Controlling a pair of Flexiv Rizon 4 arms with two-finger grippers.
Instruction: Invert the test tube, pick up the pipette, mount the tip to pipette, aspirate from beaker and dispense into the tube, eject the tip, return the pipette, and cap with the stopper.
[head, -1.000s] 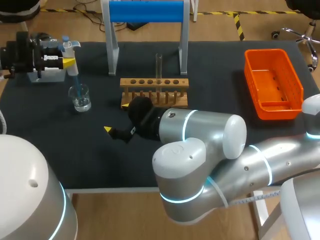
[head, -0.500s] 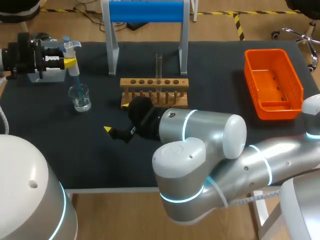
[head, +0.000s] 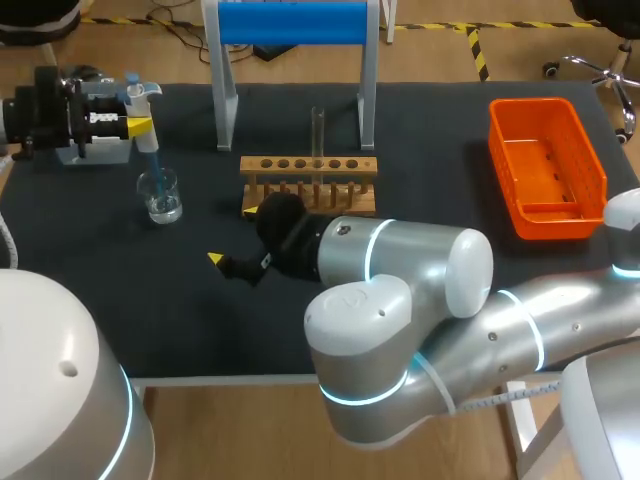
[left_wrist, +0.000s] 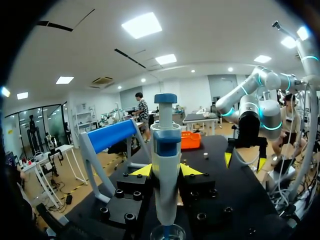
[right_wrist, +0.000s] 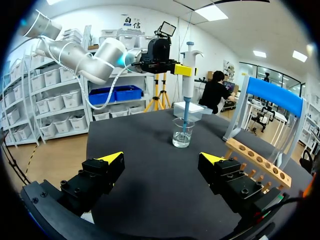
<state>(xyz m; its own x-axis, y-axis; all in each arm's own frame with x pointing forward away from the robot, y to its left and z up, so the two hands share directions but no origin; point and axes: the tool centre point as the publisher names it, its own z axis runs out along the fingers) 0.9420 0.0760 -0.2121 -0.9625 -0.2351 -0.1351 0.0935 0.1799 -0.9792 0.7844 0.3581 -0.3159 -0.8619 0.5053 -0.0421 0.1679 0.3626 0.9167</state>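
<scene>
Upper left, my left gripper (head: 138, 126) clamps the pipette (head: 146, 100), tip (head: 153, 165) in the beaker (head: 160, 198), seemingly aspirating; next it must lift clear toward the upright test tube (head: 318, 128) at centre; my right gripper (head: 232, 238) gapes wide.

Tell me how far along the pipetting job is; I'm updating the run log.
Done, it seems: the test tube stands upright in the rack, and the left gripper holds the pipette with a tip mounted. In hand: that tip dips into the beaker, so aspiration looks underway. Left: dispensing into the tube, ejecting the tip, returning the pipette, capping. The right gripper is open and empty.
</scene>
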